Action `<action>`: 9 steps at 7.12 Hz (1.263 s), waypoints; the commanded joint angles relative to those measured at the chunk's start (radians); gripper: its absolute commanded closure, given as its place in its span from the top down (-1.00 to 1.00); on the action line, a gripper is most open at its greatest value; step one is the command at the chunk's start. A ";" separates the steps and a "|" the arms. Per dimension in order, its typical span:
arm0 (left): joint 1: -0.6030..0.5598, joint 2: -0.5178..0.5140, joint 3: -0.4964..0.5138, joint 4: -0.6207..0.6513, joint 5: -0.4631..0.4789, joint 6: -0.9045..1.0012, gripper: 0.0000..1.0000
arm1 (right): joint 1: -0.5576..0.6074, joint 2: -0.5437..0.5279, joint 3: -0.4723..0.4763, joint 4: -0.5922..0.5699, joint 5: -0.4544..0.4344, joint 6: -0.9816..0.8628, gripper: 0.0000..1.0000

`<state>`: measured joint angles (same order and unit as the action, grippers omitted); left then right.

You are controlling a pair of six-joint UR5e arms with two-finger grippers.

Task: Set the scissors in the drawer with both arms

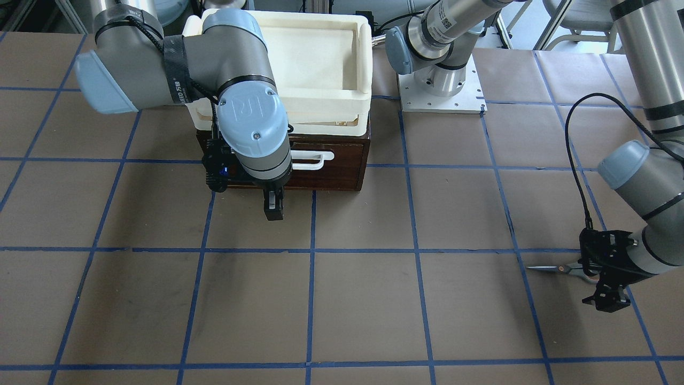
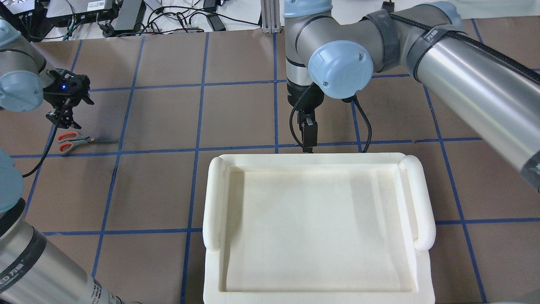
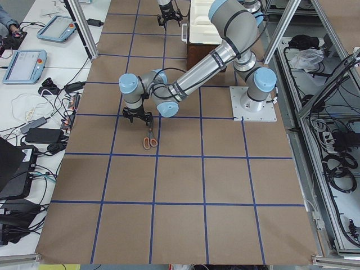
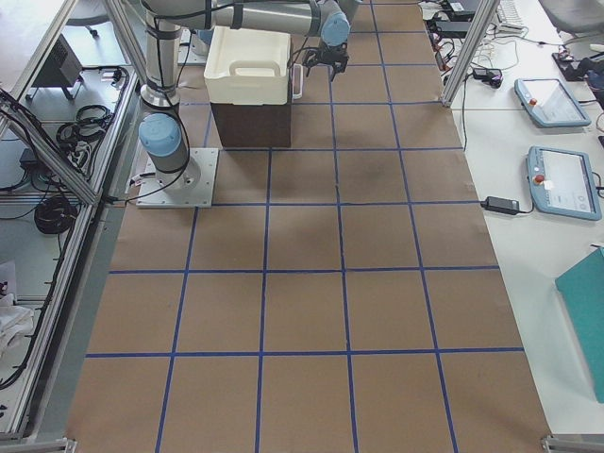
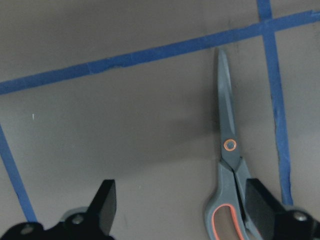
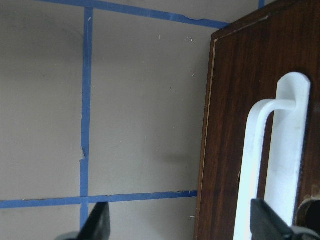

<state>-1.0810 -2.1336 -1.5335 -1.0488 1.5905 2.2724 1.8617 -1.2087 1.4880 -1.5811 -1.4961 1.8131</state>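
Observation:
The scissors (image 1: 561, 269) lie flat on the brown table, blades shut; they also show in the overhead view (image 2: 74, 140) and the left wrist view (image 5: 227, 165). My left gripper (image 1: 606, 291) is open just above and beside their handles, with one fingertip (image 5: 260, 205) close to the handle loops. The dark brown drawer (image 1: 331, 171) is shut, and its white bar handle (image 1: 315, 159) faces the operators' side. My right gripper (image 1: 273, 206) hangs open in front of the drawer's front. The handle (image 6: 277, 165) stands just inside one fingertip (image 6: 267, 225), untouched.
A cream-white foam tray (image 1: 320, 59) sits on top of the drawer cabinet and hides the drawer in the overhead view (image 2: 215, 202). The left arm's base plate (image 1: 441, 91) stands beside the cabinet. Blue tape lines grid the table.

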 commanded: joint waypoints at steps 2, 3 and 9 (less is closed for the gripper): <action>0.016 -0.011 -0.013 0.073 0.017 -0.087 0.90 | 0.001 0.023 0.000 0.056 0.034 0.041 1.00; 0.016 -0.012 -0.020 0.075 0.022 -0.085 0.90 | 0.001 0.027 0.000 0.076 0.046 0.041 1.00; 0.018 -0.014 -0.068 0.084 0.023 -0.094 0.89 | 0.002 0.050 0.011 0.110 0.082 0.046 1.00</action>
<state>-1.0627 -2.1429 -1.5989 -0.9597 1.6145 2.1792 1.8635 -1.1621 1.4974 -1.4807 -1.4395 1.8567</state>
